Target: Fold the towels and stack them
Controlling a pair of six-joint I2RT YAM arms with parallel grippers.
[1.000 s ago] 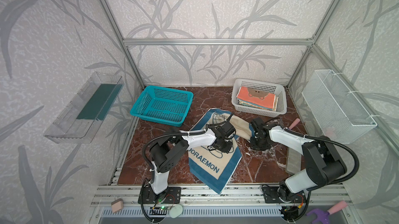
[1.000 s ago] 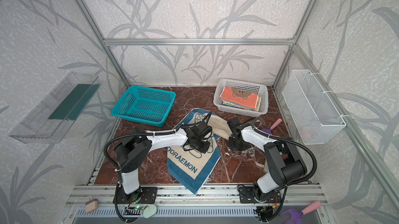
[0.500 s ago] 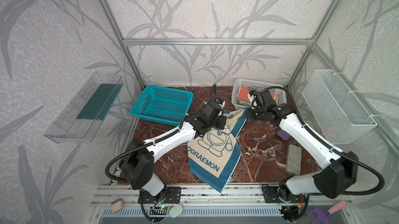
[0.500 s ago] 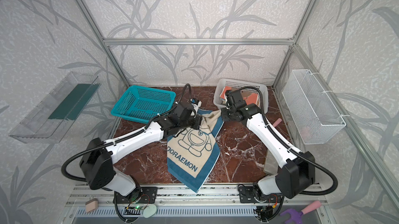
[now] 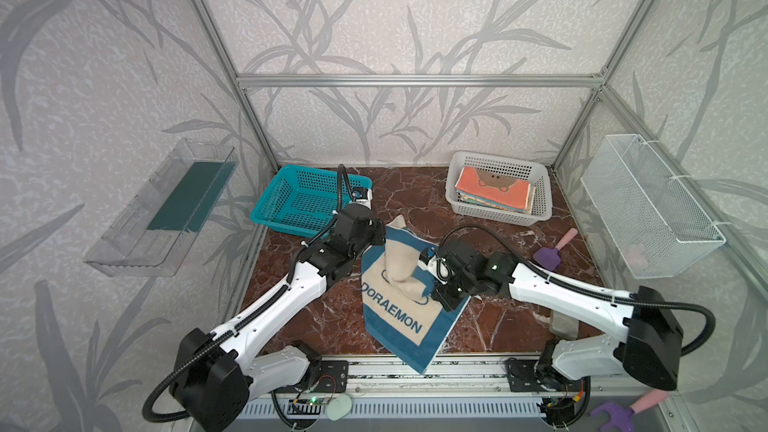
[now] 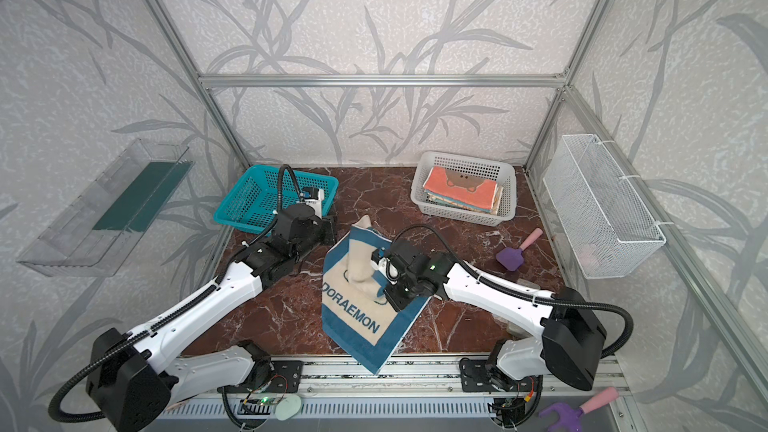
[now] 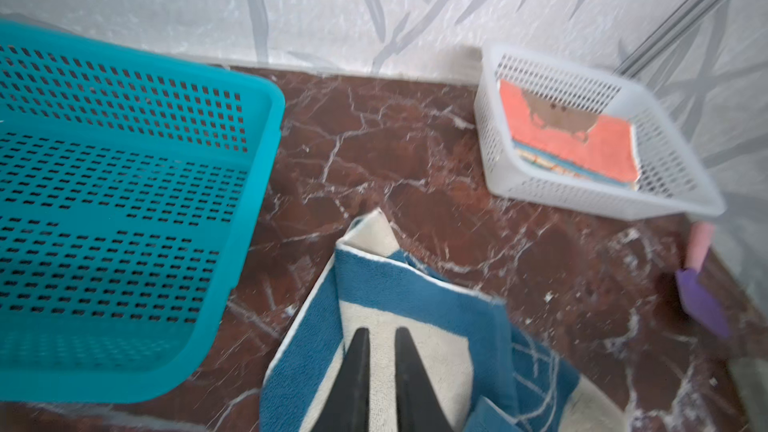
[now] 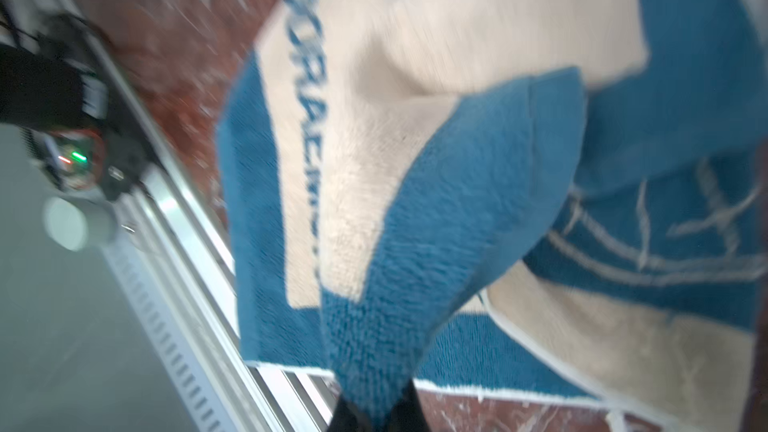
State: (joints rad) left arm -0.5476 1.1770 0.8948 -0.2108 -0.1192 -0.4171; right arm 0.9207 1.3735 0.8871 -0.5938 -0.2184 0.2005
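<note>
Far left, a clear shelf (image 5: 166, 209) is fixed to the wall. A teal basket (image 5: 307, 201) is set on the worktop (image 5: 324, 326) below it, with nothing seen inside. Just beside the basket's near right corner the left hand (image 7: 379, 334) is held high over the far end of the DORAEMON towel (image 5: 395, 317). In the left wrist view its fingers (image 7: 360, 367) are seen a little apart, cream cloth showing through the gap. No pinch is seen, and the hand is clear of the cloth. The towel is laid mid-worktop on a diagonal, its long axis running from the far corner by the left hand to the near corner, which overhangs the front rail. A cream flap (image 5: 397, 259) is stood up across the middle, so the fold is judged only partly made. At the towel's right edge the right hand (image 8: 376, 409) is closed on a blue border corner, the cloth bunched between its fingers and lifted off the worktop. Farther right, at the back, a coral bear towel (image 5: 494, 188) is seen topping a folded stack in the white basket (image 5: 498, 217), well apart from both hands. A purple scoop (image 5: 548, 257) and a wire basket (image 5: 648, 209) on the right wall are noted beyond. The coming move is judged to turn on the held corner. The near overhanging corner lies toward the rail from the right hand, along the long axis. The left hand is the nearer one to the far end and is best placed to pin it.
</note>
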